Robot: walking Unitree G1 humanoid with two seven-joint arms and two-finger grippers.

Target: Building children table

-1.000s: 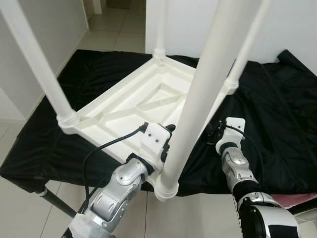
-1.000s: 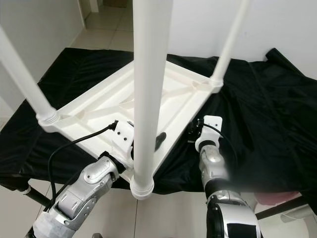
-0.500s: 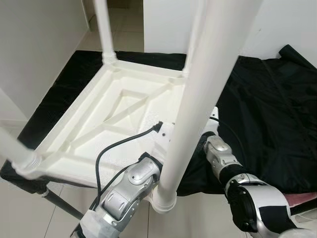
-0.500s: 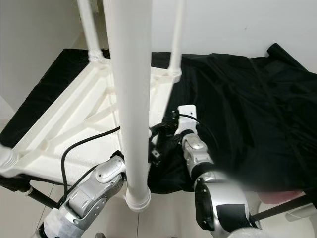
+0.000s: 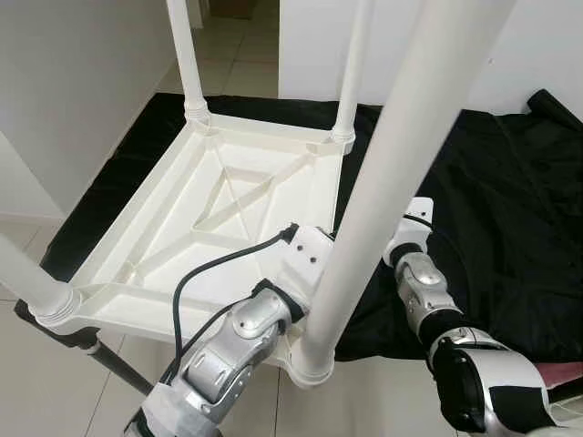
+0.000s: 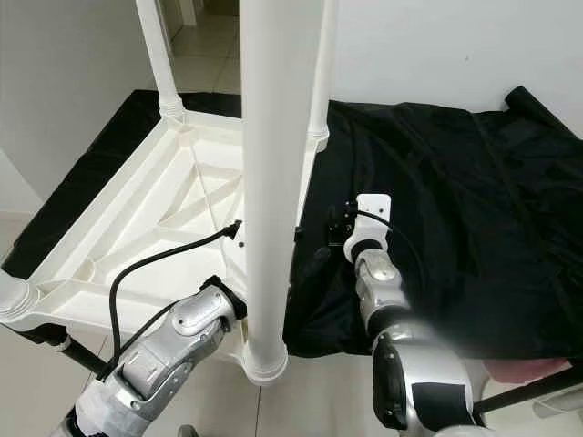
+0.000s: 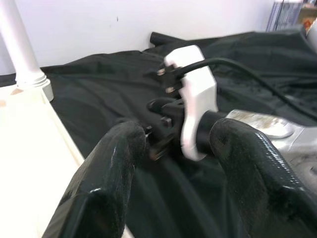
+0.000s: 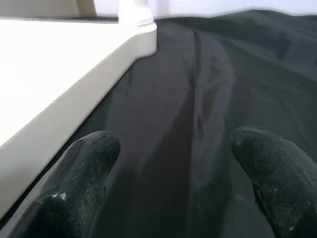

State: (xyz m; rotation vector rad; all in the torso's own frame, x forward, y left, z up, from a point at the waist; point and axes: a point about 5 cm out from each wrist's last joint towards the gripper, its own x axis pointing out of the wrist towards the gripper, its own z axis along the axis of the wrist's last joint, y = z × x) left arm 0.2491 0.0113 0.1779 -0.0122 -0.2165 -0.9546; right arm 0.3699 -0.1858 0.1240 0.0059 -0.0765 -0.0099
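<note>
Table [image 5: 228,200] lies inverted, legs up. Both pincers spread, empty: left pincer [image 7: 173,163] beside its near corner, right pincer [image 8: 168,163] over black cloth [image 6: 437,182]. Nudging may slide it off the surface.

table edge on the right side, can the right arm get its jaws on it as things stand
Probably yes. The right gripper hangs open over the black cloth, with the white table edge just beside it and nothing between them.

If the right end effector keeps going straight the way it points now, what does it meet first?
Most likely the black cloth. The right end effector is open and points low along the cloth, with the white table's edge off to one side. Depth is hard to judge, so contact could come soon.
</note>
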